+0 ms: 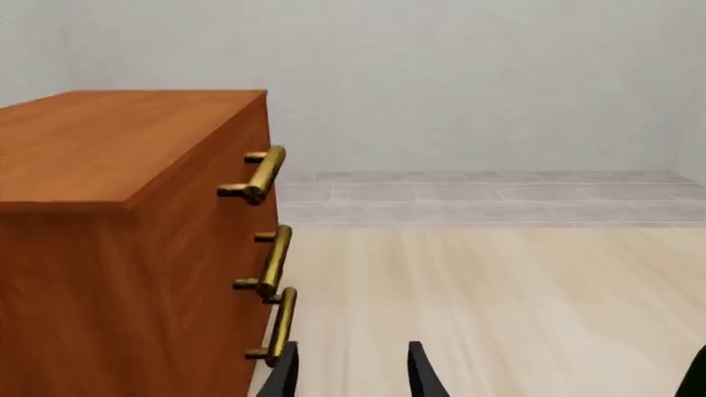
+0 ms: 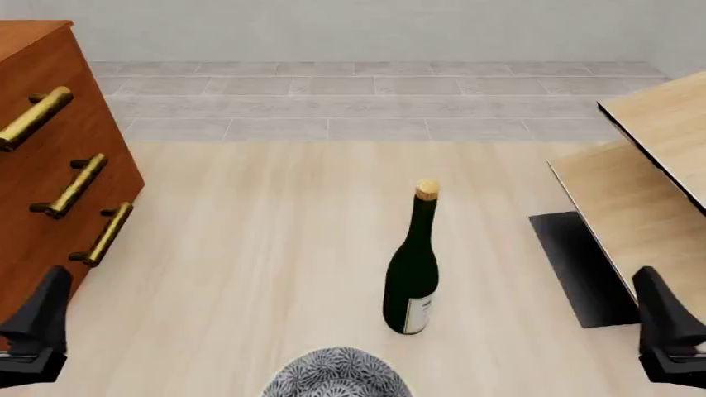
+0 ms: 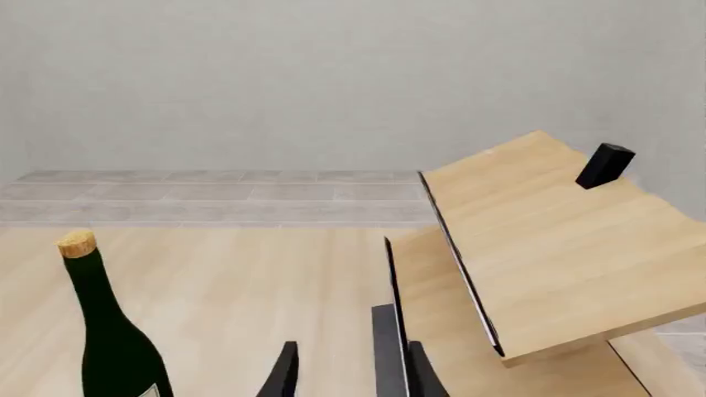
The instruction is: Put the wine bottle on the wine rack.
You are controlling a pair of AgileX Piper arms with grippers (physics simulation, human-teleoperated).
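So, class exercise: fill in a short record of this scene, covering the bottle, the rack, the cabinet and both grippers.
wine bottle: upright on the table, corked, untouched
wine rack: at the table's right, no bottle on it
drawer cabinet: at the left, three brass handles
left gripper: open, holding nothing
right gripper: open, holding nothing
task state: bottle not yet grasped

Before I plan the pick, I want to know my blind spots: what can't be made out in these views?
- Wine rack: cut off by the front view's right edge; full shape unseen.
- Wine bottle: base cut off by the right wrist view's lower edge.
- Patterned grey object: cut off by the front view's lower edge; unidentifiable.
- Drawer cabinet: cut off by the front view's left edge.
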